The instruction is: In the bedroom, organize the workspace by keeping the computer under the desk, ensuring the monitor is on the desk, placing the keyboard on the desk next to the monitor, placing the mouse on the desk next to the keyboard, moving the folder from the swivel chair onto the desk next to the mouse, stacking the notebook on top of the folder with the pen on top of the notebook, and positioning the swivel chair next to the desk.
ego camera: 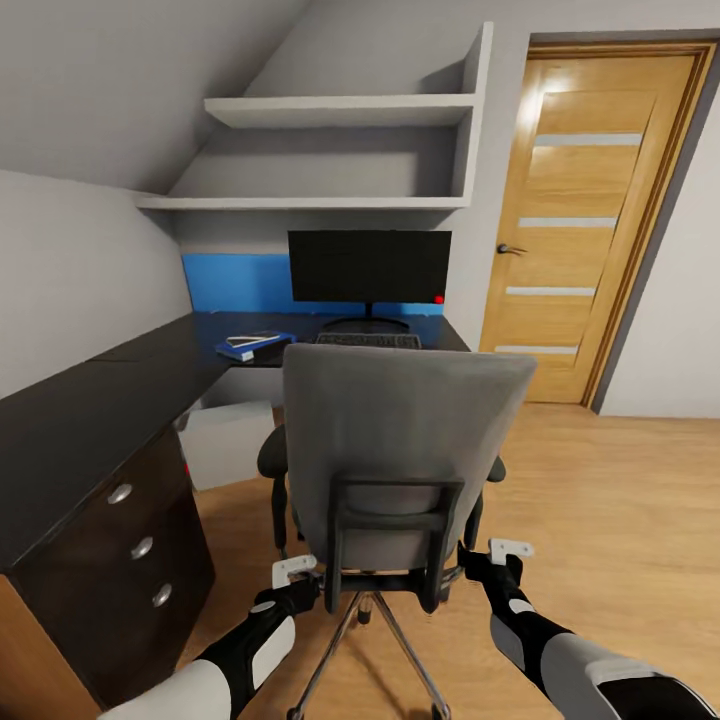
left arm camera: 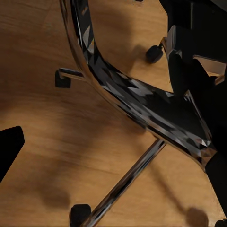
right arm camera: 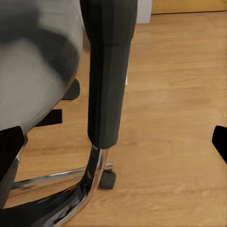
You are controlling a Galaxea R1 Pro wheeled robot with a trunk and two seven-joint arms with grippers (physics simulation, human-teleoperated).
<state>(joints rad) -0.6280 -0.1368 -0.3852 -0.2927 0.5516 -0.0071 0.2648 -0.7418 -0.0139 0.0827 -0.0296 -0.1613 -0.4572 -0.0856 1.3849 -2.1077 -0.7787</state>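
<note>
On the black desk (ego camera: 90, 420) by the far wall: monitor (ego camera: 369, 266) upright w/ keyboard (ego camera: 368, 341) just in front, blue folder (ego camera: 262, 348) beside it carrying a dark notebook (ego camera: 254, 339); pen too small to tell. Computer (ego camera: 228, 442) sits on the floor under the desk. Swivel chair (ego camera: 400, 450) faces the desk, back toward the robot. Left gripper (ego camera: 294, 571) and right gripper (ego camera: 510, 549) flank the chair's lower back, jaws apart, nothing held. Desk drawer block: all 3 drawers closed.
</note>
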